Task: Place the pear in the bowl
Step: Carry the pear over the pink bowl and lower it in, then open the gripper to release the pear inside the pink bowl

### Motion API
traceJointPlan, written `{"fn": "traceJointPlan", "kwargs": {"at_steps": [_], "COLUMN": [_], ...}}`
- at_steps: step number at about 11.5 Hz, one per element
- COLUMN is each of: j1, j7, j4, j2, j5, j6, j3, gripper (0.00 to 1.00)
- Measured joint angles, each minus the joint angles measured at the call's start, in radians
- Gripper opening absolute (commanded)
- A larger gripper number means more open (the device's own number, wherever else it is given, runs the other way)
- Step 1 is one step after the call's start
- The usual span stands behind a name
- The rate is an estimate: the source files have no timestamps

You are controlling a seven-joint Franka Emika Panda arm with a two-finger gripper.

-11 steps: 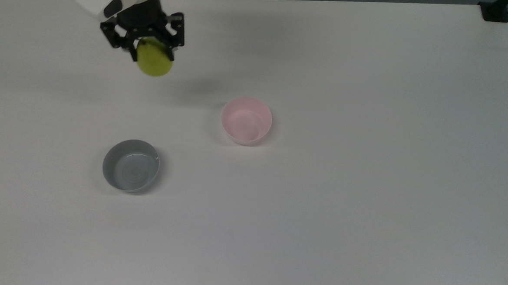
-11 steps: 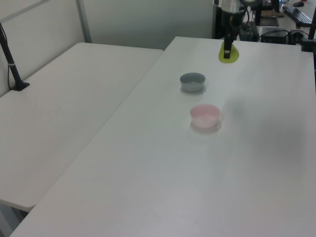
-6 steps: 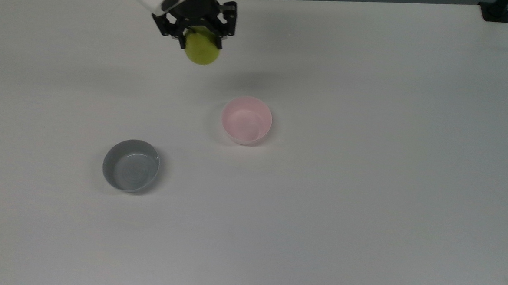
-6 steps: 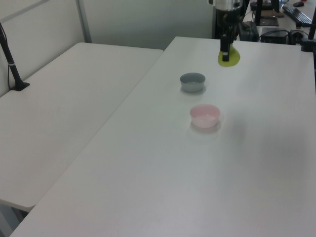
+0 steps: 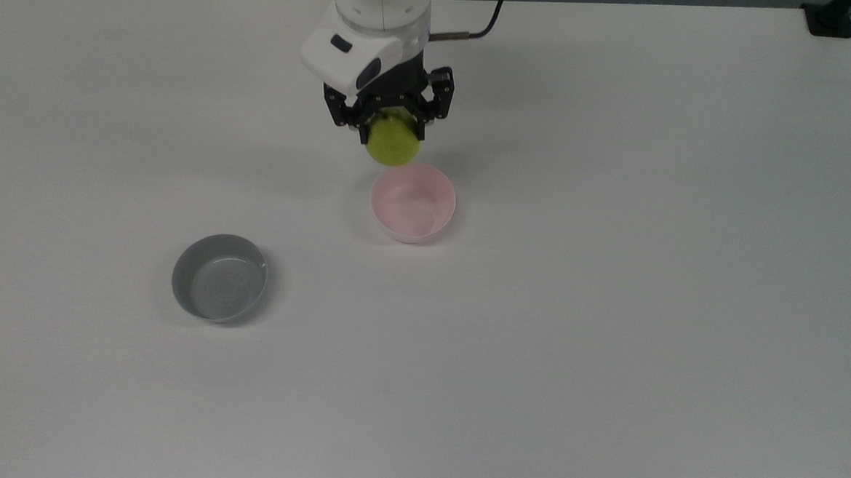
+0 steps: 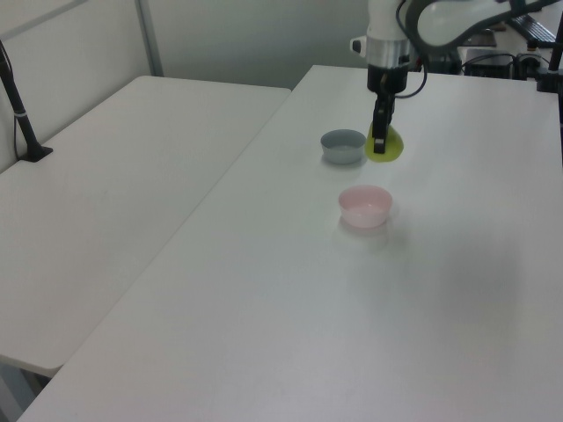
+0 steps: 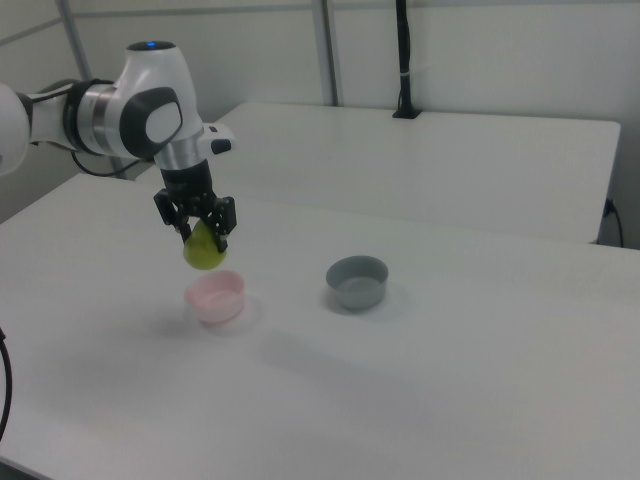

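Since a second ago the gripper [image 5: 393,131] has carried the pear [image 5: 393,145] across the table [image 5: 613,278], from near the top view's upper left corner to a spot just beyond the far rim of the pink bowl [image 5: 413,202]. Half a second ago it was still well short of the bowl; now, in the top view, the pear's lower edge overlaps the bowl's upper rim.

The fingers are clamped on the pear's upper part, and its rounded yellow-green body hangs below them. In the right view the pear [image 7: 204,248] hangs in the air above the bowl [image 7: 216,297], slightly toward the right view's left, with a clear gap between fruit and rim. In the left view the pear [image 6: 385,147] shows beyond the bowl [image 6: 365,206], held under the gripper [image 6: 379,146] with the white arm rising behind it.

The bowl is empty and stands upright on the table. A grey bowl [image 5: 219,277], also empty, stands well apart from it, toward the top view's lower left; in the right view this grey bowl [image 7: 357,282] lies to the pink one's right, and in the left view it [image 6: 343,145] sits just left of the gripper. Nothing lies between the pear and the pink bowl's opening. A second white table [image 6: 114,193] adjoins along the left view's left.
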Motion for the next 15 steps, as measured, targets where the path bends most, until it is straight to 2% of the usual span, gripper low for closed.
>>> {"fn": "traceJointPlan", "kwargs": {"at_steps": [6, 11, 13, 14, 15], "j1": [0.043, 0.053, 0.053, 0.053, 0.053], "j7": [0.039, 0.051, 0.051, 0.051, 0.051], "j4": [-0.045, -0.07, -0.07, -0.07, -0.071], "j2": [0.118, 0.154, 0.169, 0.172, 0.173], "j5": [0.0, -0.012, -0.021, -0.025, -0.025], "j6": [0.238, 0.287, 0.309, 0.31, 0.31], "j3": [0.0, -0.001, -0.002, -0.002, -0.002], "gripper": [0.25, 0.27, 0.46, 0.64, 0.76]}}
